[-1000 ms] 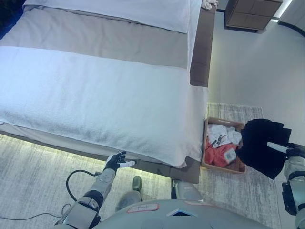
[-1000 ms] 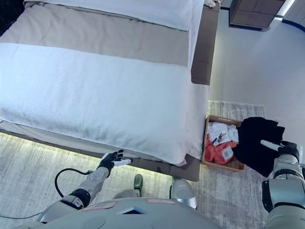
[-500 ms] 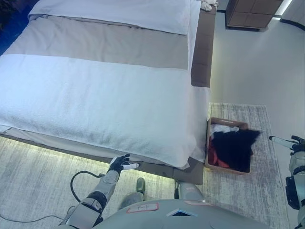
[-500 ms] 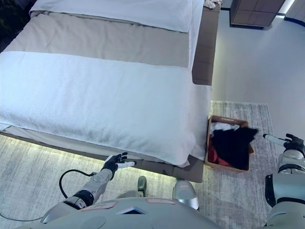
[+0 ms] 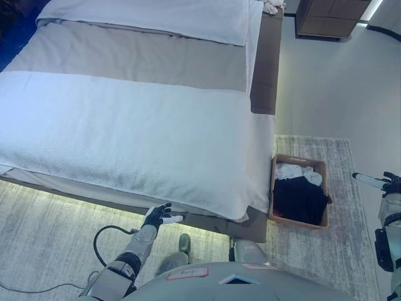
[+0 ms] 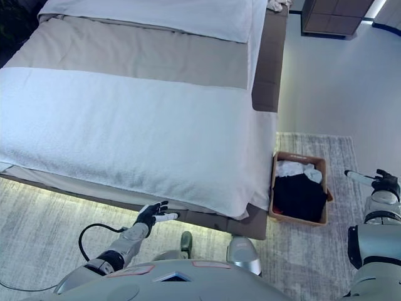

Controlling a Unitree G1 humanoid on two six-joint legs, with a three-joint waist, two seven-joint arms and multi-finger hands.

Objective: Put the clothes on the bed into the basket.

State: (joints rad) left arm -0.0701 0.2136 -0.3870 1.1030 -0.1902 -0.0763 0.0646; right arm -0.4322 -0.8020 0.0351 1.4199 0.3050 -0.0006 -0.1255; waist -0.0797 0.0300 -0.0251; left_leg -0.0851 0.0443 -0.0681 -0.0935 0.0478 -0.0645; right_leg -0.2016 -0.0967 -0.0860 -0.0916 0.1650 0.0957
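A brown basket (image 5: 322,165) stands on the rug to the right of the bed (image 5: 125,125). A black garment (image 5: 301,197) lies in it, covering most of its contents; a white cloth (image 5: 299,171) shows at its far end. My right hand (image 5: 379,183) is open and empty, right of the basket and apart from it. My left hand (image 5: 160,216) is open and empty, low by the bed's near edge. I see no loose clothes on the white cover of the bed.
A grey rug (image 5: 351,251) lies under the basket. A wooden nightstand (image 5: 329,17) stands at the top right by the wall. A small light bundle (image 5: 273,5) sits at the bed's top right corner.
The black garment left my right hand and dropped into the basket, where it has settled flat. My right hand has opened and stays right of the basket. The left hand has barely moved.
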